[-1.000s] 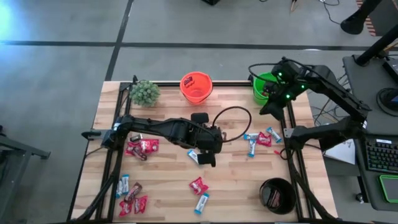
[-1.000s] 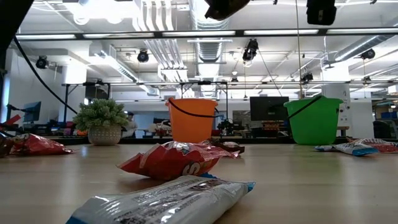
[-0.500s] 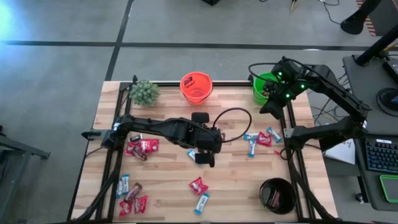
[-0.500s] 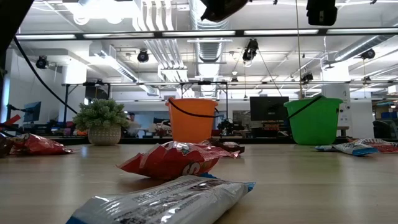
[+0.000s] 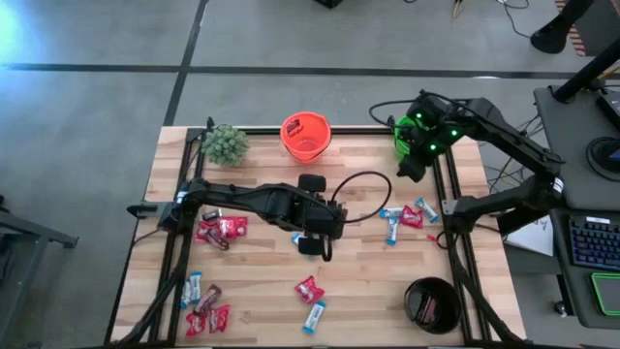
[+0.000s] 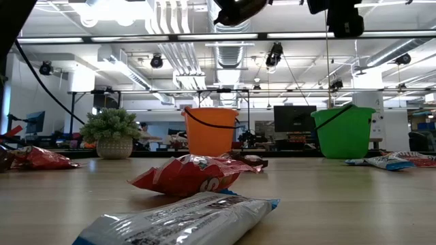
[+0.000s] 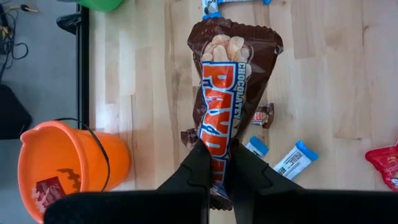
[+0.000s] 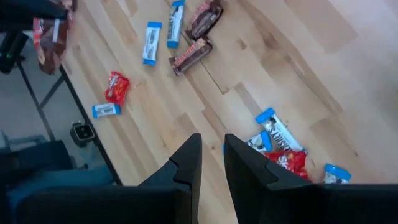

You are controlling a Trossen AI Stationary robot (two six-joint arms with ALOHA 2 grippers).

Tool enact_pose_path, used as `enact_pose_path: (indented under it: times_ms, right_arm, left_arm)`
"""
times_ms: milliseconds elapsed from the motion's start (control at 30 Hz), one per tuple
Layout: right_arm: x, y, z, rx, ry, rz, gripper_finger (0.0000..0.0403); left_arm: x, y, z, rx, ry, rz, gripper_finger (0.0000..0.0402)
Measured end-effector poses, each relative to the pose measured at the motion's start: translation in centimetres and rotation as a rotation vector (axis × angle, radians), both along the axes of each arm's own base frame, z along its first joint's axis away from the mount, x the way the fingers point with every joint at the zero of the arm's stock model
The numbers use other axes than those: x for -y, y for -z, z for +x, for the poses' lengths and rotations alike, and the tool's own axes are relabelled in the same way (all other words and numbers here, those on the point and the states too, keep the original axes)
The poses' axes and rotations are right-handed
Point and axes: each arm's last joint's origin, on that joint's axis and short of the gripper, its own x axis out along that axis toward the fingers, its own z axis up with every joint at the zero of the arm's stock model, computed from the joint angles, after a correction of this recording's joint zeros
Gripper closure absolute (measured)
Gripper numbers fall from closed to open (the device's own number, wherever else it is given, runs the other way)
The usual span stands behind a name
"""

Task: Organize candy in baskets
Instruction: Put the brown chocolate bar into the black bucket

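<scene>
Brown bar [image 7: 227, 99] pinched at one end between the closed fingers of the left gripper [image 7: 214, 165], lifted over mid-table. Step in hand, by judgement: carrying it to a basket; next, travel to the black basket [image 5: 432, 302] and release. Right gripper [image 8: 211, 155], jaws slightly parted and empty, hovers near the green basket [image 5: 409, 136].

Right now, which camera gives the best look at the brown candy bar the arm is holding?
The left wrist view: the brown candy bar fills the picture, pinched at one end by the left tool. In the high view the arm hides it. The low and right wrist views don't clearly show it.
</scene>
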Motion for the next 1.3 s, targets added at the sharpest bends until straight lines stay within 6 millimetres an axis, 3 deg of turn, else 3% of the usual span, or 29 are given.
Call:
enact_pose_path:
  times_ms: [567, 1300]
  right_arm:
    - [-2.4, 0.2, 1.5, -0.003, -0.168, -0.009, 0.0344]
    - [-2.2, 0.4, 1.9, -0.028, -0.1, -0.035, 0.0353]
  left_arm:
    - [-0.4, -1.8, -1.6, 0.015, -0.001, -0.004, 0.0395]
    - [-0.5, -2.5, -2.1, 0.034, 0.005, -0.006, 0.0398]
